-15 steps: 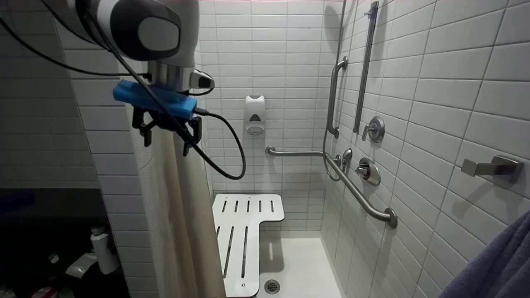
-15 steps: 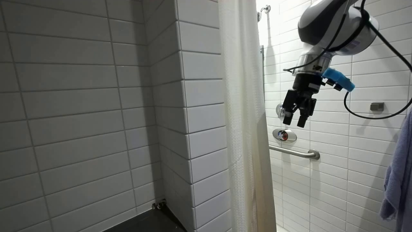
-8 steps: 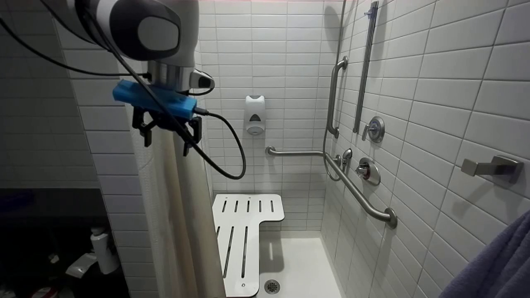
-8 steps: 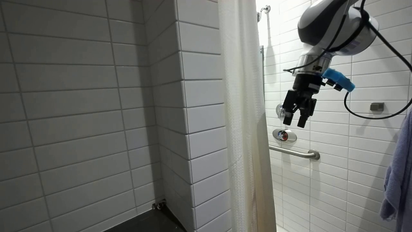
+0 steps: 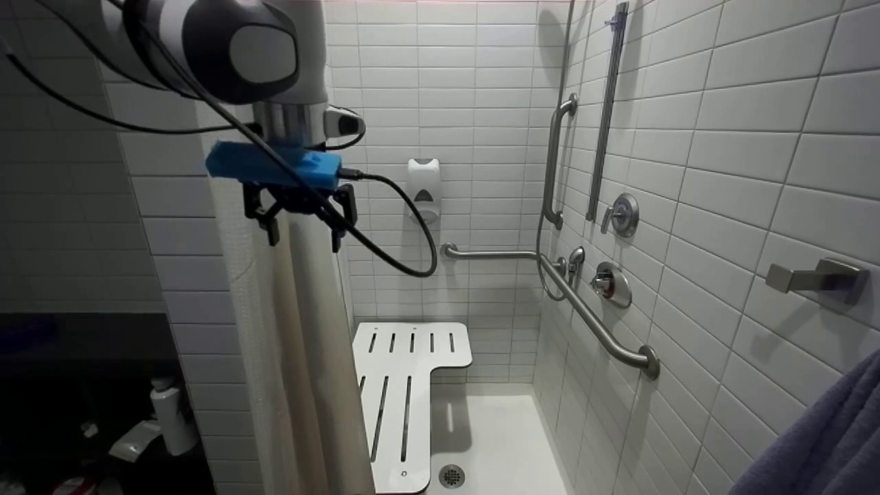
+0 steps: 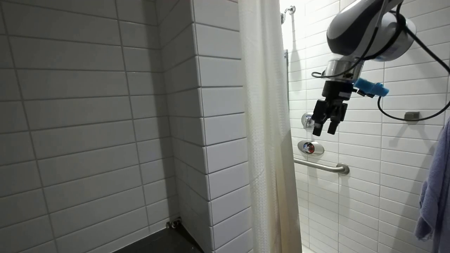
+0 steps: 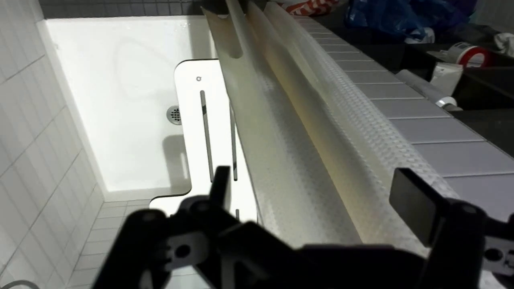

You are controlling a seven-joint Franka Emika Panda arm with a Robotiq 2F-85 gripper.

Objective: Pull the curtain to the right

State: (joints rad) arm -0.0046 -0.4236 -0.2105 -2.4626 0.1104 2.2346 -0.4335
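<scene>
1. Tiled walls (image 5: 715, 227): white, horizontal courses, at the back and side of the shower I view remotely.
2. Curtain (image 6: 269, 126): off-white, hanging in soft vertical folds, gathered close beside the tiled corner (image 6: 221, 130) in both exterior views.
3. Shower floor (image 5: 498, 436): white, bright, bordered by the tiled walls.
4. Arm (image 6: 369, 35): mine, white and black, reaching in from above.
5. Shower seat (image 5: 412, 363): white, slotted, one side partly behind the curtain.
6. Grab bar (image 5: 589, 317): metal, bent, fixed to the tiled walls.
7. Towel (image 6: 437, 196): purple, hanging, at the edge of both exterior views.
8. Pincer (image 5: 304, 239): mine, black, pointing down, released, jaws spread well apart. In an exterior view I see a gap between it and the curtain; in my wrist view the folds show between the jaws.
9. Soap dispenser (image 5: 423, 180): white, mounted above the shower seat.
10. Bottle (image 5: 172, 418): white, beside a pale packet (image 5: 135, 440).
11. Drain (image 5: 452, 476): round, metal, set in the shower floor just beside the shower seat.
</scene>
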